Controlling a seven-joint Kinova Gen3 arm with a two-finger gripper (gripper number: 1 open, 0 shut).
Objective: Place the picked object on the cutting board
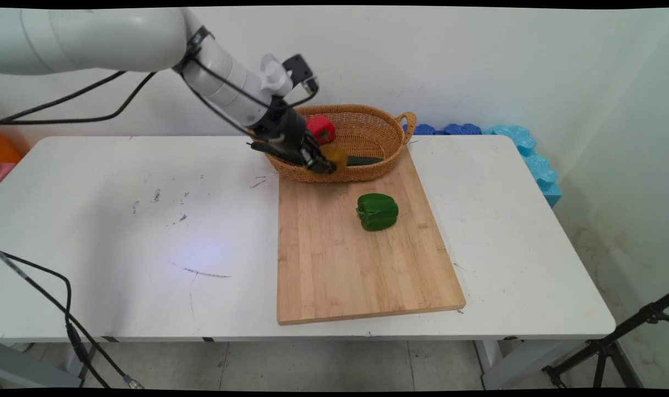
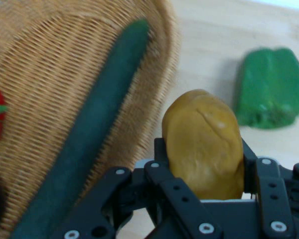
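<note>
- The white table (image 1: 119, 231) ends a little above the bottom edge of the main view; its left part shows only some dark scuff marks.
- On the right half of the table lies a bamboo cutting board (image 1: 345, 264), its long side running away from the camera.
- A green bell pepper (image 1: 377, 211) lies on the far part of the board, well apart from the gripper. In the hand view (image 2: 270, 89) it lies on the board just beyond the basket rim.
- A woven basket (image 1: 387, 160) stands on the far end of the board, with a handle on its right side.
- The gripper (image 1: 324, 164) hangs at the near left rim of the basket. Its jaws are closed on a yellow-brown potato (image 2: 203, 144), which sits between them, clear of the wicker. From the hand view the potato seems to be above the rim, between the basket and the board, but I cannot tell on which side exactly.
- Inside the basket a dark green cucumber (image 2: 94, 134) lies along the bottom, with one end against the rim.
- A red pepper (image 1: 320, 128) with a green stem is also in the basket, on the far left side, just behind the gripper.
- Behind the table, blue foam pieces (image 1: 511, 138) lean at the white wall.
</note>
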